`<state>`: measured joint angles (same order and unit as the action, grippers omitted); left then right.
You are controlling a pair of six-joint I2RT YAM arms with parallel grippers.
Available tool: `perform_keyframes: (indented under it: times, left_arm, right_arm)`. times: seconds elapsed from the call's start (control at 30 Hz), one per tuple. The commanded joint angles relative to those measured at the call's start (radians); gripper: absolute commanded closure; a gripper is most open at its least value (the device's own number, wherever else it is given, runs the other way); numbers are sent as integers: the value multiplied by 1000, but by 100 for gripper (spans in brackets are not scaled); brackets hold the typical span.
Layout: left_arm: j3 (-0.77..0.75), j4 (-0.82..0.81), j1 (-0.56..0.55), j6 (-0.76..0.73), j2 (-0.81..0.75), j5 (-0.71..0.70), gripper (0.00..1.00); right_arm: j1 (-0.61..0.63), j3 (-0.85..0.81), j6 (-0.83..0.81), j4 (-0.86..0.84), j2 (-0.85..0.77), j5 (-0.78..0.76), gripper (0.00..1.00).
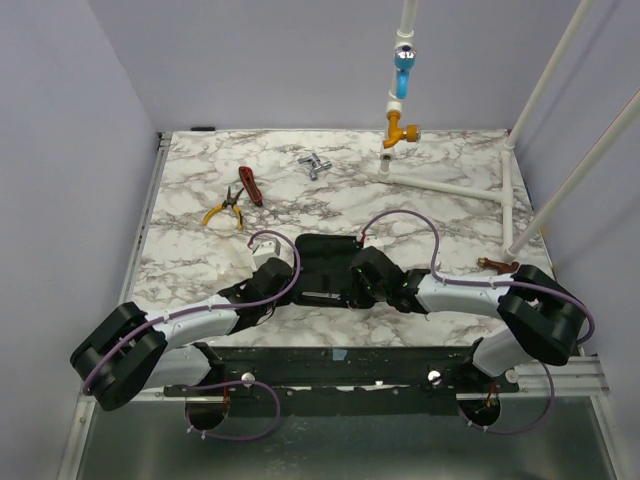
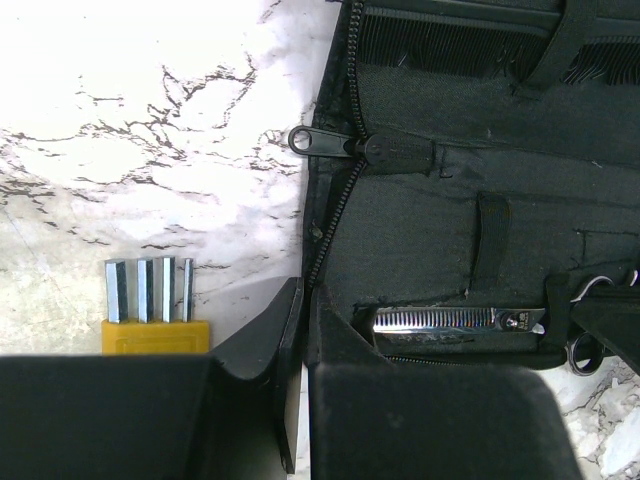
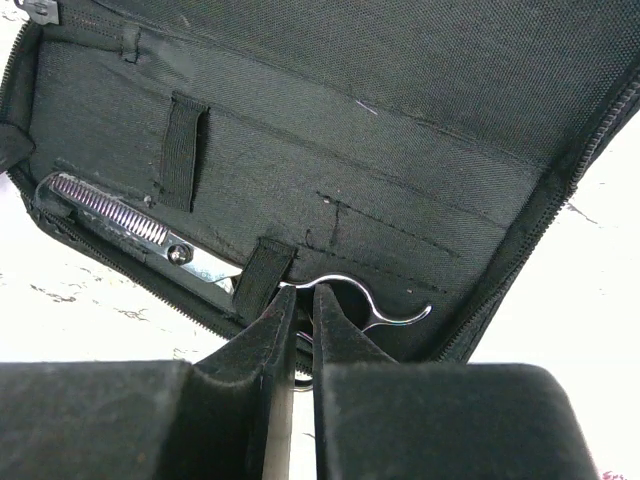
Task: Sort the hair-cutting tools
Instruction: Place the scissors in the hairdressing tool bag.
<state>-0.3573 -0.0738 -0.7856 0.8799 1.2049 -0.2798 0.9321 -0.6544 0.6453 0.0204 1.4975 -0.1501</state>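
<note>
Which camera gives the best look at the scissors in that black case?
The right wrist view: the scissors show their toothed blade, pivot and finger hook. The left wrist view shows mainly the blade; the top view shows them only small.

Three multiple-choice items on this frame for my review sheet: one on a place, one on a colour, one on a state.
1. Where are the scissors?
A. tucked in the case, under a strap
B. loose on the tabletop
C. hanging from a pipe

2. What colour are the handles of the pliers?
A. blue
B. green
C. yellow

3. How is the case?
A. zipped shut
B. lying open
C. standing on end

Answers:
1 A: the right wrist view shows a strap crossing them inside the case.
2 C: the top view shows the yellow handles on the marble.
3 B: both wrist views show its inner lining and pockets.
</note>
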Motion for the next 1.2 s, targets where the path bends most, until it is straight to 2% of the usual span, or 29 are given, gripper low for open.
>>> perform_keyframes:
  times: [0.0, 0.43, 0.97, 1.03, 1.17]
  left_arm:
    - [15, -24, -27, 19, 36, 113, 100]
    - [17, 43, -29, 26, -3, 51, 100]
    - [15, 72, -29, 25, -11, 25, 100]
    - [13, 72, -29, 22, -11, 25, 100]
    - [1, 92, -28, 18, -18, 27, 100]
  right_arm:
    - [40, 18, 55, -74, 71, 142, 89]
    - [40, 32, 70, 174, -15, -107, 90]
    - [33, 65, 90, 245, -81, -201, 91]
    - [33, 49, 90, 247, -76, -204, 87]
    - [33, 20, 95, 256, -115, -206, 67]
